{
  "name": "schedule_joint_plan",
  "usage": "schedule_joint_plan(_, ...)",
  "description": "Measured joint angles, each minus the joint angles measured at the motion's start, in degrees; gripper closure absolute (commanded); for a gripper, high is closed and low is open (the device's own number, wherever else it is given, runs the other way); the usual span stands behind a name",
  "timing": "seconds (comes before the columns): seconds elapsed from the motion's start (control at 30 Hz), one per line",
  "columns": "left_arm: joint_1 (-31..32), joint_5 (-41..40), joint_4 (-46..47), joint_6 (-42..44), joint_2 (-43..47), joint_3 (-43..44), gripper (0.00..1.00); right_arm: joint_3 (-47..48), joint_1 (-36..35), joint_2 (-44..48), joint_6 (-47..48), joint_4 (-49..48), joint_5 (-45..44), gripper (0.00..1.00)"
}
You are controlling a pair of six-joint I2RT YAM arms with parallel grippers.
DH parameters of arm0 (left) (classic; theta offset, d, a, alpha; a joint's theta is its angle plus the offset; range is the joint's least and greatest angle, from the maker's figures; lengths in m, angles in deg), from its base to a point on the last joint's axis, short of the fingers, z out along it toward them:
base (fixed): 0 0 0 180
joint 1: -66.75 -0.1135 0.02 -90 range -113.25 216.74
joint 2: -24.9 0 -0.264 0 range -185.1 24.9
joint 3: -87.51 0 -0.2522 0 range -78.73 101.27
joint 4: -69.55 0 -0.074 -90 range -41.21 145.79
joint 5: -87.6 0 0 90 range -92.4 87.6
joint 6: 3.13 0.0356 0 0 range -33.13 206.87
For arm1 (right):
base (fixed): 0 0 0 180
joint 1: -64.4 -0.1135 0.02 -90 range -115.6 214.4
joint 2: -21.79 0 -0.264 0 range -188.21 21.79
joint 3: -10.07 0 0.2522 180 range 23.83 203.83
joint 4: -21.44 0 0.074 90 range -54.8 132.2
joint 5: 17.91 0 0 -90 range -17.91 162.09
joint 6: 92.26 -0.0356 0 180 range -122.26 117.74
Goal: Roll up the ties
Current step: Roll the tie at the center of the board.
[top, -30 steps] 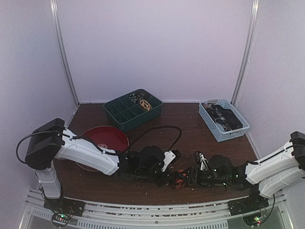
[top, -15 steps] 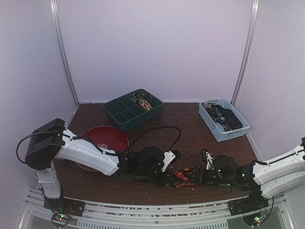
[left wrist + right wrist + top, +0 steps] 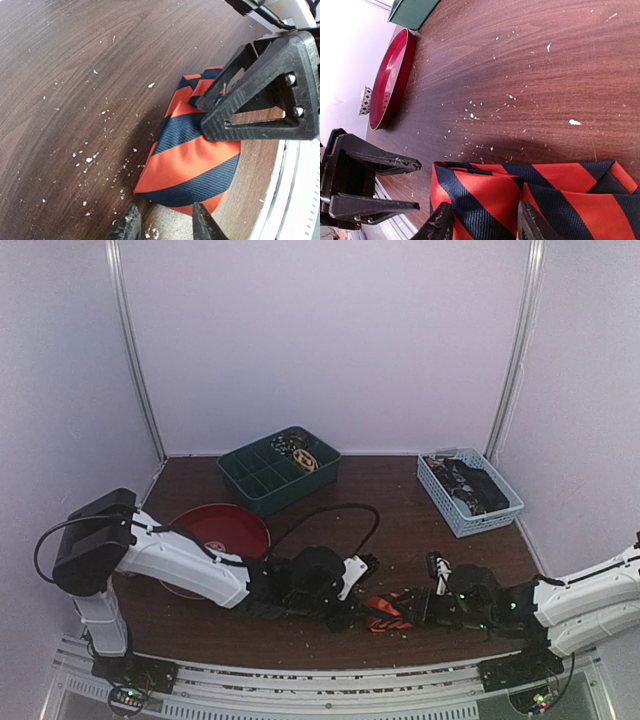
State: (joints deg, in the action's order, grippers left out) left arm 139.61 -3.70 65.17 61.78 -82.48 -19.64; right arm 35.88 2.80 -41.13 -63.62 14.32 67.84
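One folded, diagonally striped orange-and-navy tie is seen from above on the wood-grain worktop; from the left wrist, left jaws are seen narrowly parted at its edge; from the right, right jaws parted over it.

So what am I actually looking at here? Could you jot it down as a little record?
Table: dark wood, dotted with pale crumbs
Striped tie: orange and dark stripes, lying folded at the near edge between the arms
Left gripper: open, at the tie's edge
Right gripper: open, fingertips over the tie
Red bowl: left, behind the left arm
Green tray: back, tan coil in one compartment
Blue basket: back right, dark fabric inside
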Motion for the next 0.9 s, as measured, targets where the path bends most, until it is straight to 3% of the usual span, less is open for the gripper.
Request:
schedule_joint_plan(0.13,0.0,0.1,0.9,0.8,0.3,-1.7,0.29,0.0,0.0,0.2,-0.3,0.4,0.4,0.64)
schedule_joint_plan(0.2,0.0,0.8,3.0,1.9,1.5,-4.6,0.25,0.0,0.0,0.2,-0.6,0.6,0.7,0.66)
schedule_joint_plan(0.43,0.0,2.7,4.3,8.1,3.0,-7.1,0.27,-0.2,0.0,-2.8,-2.6,-2.7,3.0,0.71)
schedule_joint_plan(0.57,-0.2,2.8,4.3,9.8,3.0,-7.1,0.31,-0.8,0.0,-5.3,-4.1,-6.8,4.2,0.71)
schedule_joint_plan(0.9,-0.5,4.8,7.0,11.7,3.0,-10.6,0.29,-1.0,-0.4,-8.6,-5.8,-11.4,6.0,0.67)
